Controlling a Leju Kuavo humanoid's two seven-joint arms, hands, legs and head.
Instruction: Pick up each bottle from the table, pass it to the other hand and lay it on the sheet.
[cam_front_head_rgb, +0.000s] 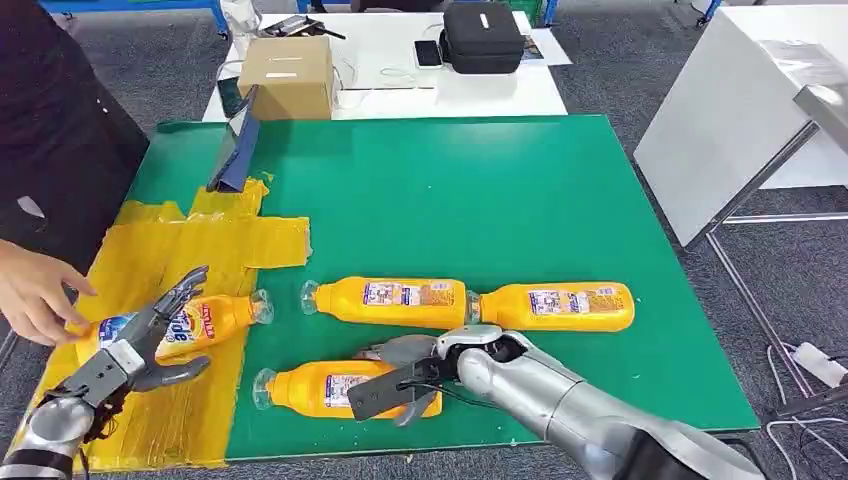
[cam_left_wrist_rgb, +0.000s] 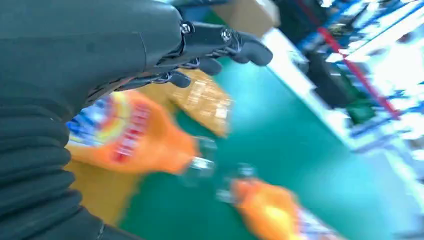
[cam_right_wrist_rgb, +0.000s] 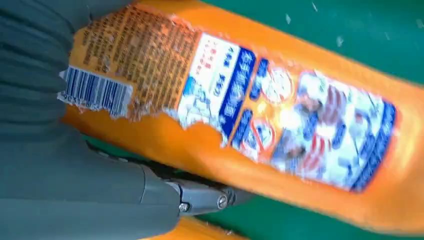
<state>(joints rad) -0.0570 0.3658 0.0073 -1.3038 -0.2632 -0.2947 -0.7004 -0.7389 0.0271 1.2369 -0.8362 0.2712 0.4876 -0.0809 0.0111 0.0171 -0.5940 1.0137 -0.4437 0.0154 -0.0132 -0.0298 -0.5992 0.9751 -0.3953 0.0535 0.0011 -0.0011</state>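
A: Nearest, the right hand lies over the near bottle on the green table; clamped or not, I cannot tell.

B: The left hand hovers, fingers spread, above the one bottle on the yellow sheet.

A: Two further bottles wait. The right wrist view gives a torn label.

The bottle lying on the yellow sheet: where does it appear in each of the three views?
Head view: bottle on the sheet lies at lower left, under the open left hand.
Left wrist view: same bottle, blurred, centre-left, below the dark fingers.
Right wrist view: not in it; another bottle shows there.
Shared landmark: the green table.
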